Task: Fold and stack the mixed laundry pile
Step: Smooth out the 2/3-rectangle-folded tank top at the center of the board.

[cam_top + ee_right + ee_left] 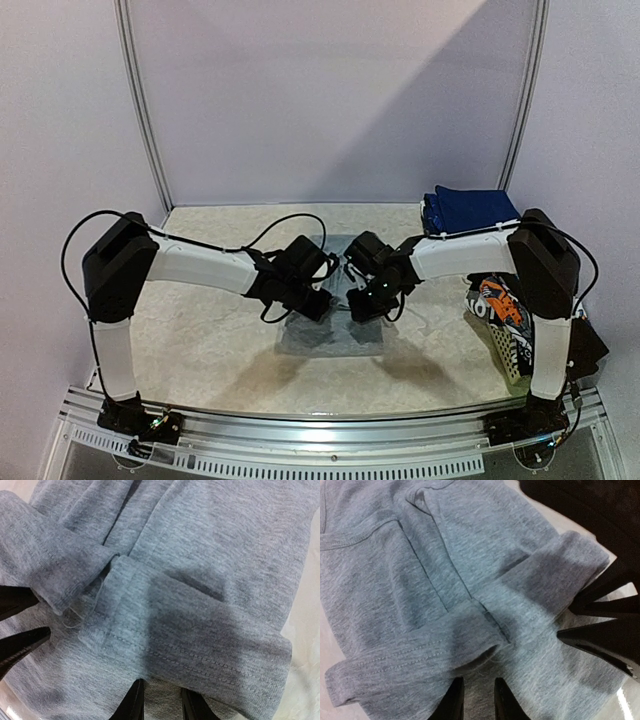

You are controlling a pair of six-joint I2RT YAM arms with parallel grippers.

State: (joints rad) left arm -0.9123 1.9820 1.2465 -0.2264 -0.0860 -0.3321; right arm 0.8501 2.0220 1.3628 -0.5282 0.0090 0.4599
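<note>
You are mid-fold on the grey shirt [470,555], left gripper [478,701] still closing and right gripper [162,702] pinching its folded-over edge between narrow fingers; next, carry both edges across evenly.

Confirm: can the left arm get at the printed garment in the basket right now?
Probably not. The basket holding the printed garment sits at the far right, and the right arm lies across the way; the left arm is down over the grey shirt.
</note>
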